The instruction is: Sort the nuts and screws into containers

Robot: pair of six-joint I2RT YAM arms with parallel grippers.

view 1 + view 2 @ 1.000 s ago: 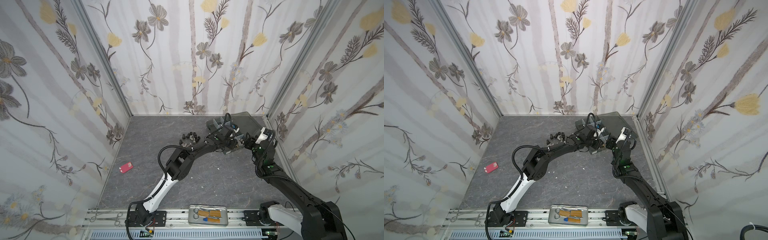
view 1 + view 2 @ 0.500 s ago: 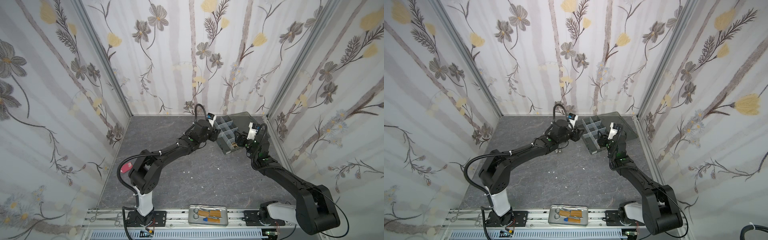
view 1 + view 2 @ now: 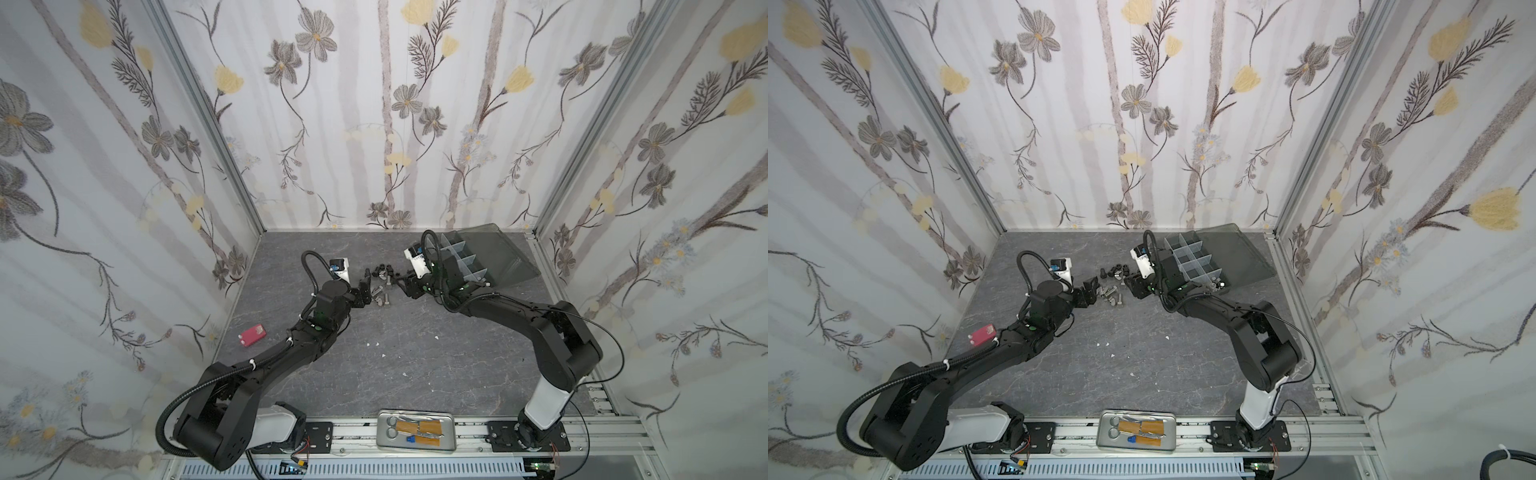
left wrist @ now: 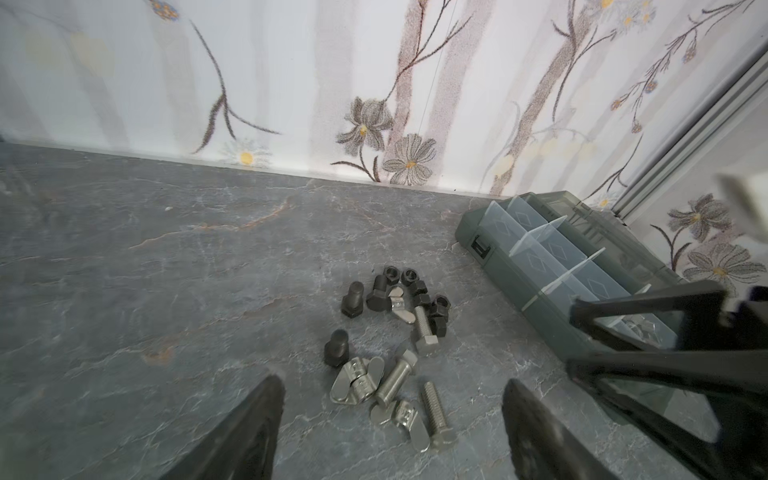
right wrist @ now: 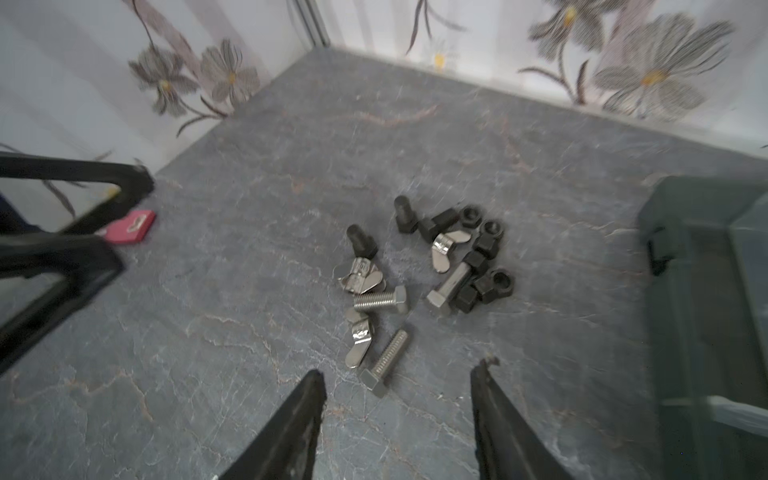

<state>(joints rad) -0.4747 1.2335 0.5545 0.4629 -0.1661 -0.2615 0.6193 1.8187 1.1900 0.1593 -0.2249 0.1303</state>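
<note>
Where screws [image 4: 422, 324] cluster, open floor [image 4: 166, 291] surrounds.

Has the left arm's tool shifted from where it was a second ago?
Yes. The left tool has pulled back leftward, away from the organizer box that it was reaching over. It now sits just left of the loose screws and nuts.

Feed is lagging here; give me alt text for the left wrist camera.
The open left gripper points at a loose pile of fasteners on the grey table: black bolts, black nuts, silver hex bolts and silver wing nuts. To one side lies the open organizer box with clear dividers, the right gripper in front of it, jaws apart.
</note>
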